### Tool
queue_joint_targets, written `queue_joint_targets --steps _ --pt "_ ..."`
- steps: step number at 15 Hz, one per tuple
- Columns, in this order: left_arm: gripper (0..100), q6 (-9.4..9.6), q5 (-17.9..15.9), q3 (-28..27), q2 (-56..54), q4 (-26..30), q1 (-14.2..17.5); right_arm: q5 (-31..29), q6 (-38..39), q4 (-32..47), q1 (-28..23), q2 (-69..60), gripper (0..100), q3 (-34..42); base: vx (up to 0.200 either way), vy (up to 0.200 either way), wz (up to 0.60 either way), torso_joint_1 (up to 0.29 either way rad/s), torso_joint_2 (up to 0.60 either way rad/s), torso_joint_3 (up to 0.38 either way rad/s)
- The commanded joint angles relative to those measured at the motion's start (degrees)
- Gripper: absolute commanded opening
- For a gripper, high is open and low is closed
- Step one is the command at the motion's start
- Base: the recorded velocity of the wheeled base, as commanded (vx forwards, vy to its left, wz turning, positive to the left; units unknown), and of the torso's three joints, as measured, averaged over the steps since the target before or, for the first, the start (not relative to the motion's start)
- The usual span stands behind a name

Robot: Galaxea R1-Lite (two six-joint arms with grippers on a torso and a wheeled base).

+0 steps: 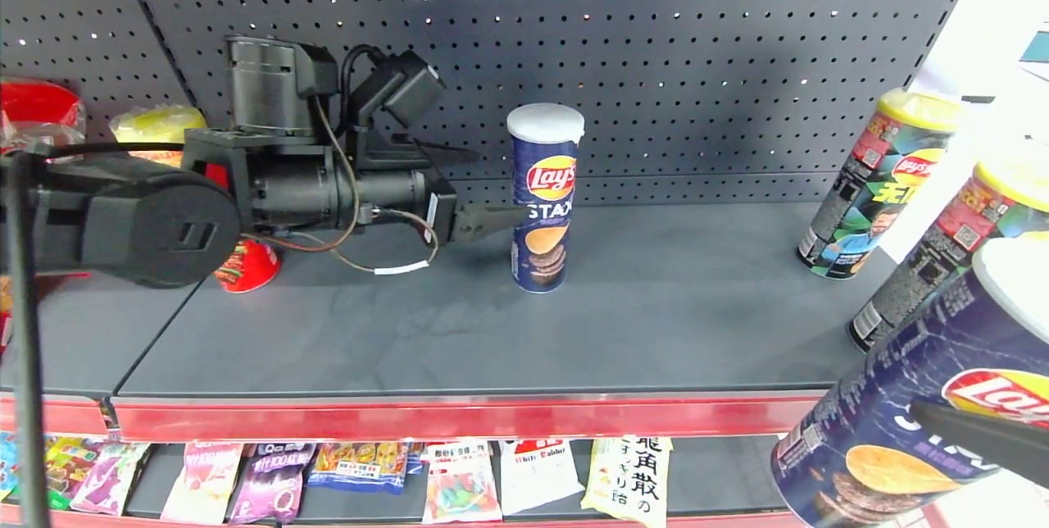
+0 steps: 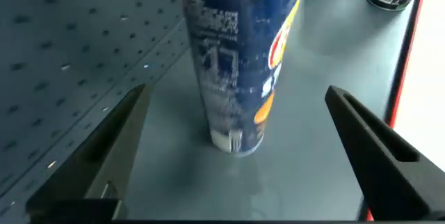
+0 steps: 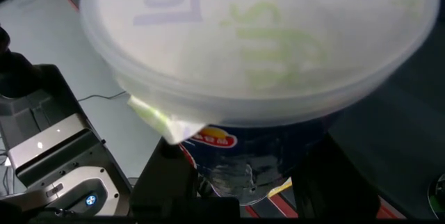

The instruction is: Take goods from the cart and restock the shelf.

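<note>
Left claw [image 2: 238, 92] wide, straddling blue can [image 2: 229, 50] upright at middle of shelf [image 1: 656, 323], untouched | right claw [image 3: 250, 182] clamped on second can [image 1: 893, 413] near shelf's right front | judged light, stiff tube, slick, tippy, dentable: grip mid-body, gently

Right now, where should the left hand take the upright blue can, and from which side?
Around its mid-body, coming level from the robot's left, where the open left hand faces it. The upright blue can is tall, round and narrow, so a mid-height side grip should limit tipping.
</note>
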Motion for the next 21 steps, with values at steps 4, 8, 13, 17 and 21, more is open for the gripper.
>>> queue_joint_targets --steps 4,8,13,17,21 --pt "100 -0.08 0.12 -8.43 7.44 0.07 -0.65 -0.06 0.49 0.07 0.03 -0.73 0 0.33 0.0 0.0 0.0 0.0 0.0 0.0" --pt "100 -3.6 0.39 -8.87 7.97 -0.01 -3.2 -0.06 1.1 0.07 0.03 -0.99 0 0.24 0.0 0.0 0.0 0.0 0.0 0.0" --pt "100 -3.68 0.65 -13.26 12.01 -0.01 -3.64 0.03 1.1 0.07 0.03 -0.9 0 0.24 0.0 0.0 0.0 0.0 0.0 0.0" --pt "0 -3.68 0.65 -19.15 16.67 -0.1 -4.08 0.03 1.19 0.07 0.03 -0.9 0 0.16 0.0 0.0 0.0 0.0 0.0 0.0" --pt "0 -3.51 0.04 -18.54 16.67 -0.1 -4.16 0.03 1.36 0.07 0.03 -0.81 0 0.33 0.0 0.0 0.0 0.0 0.0 0.0"
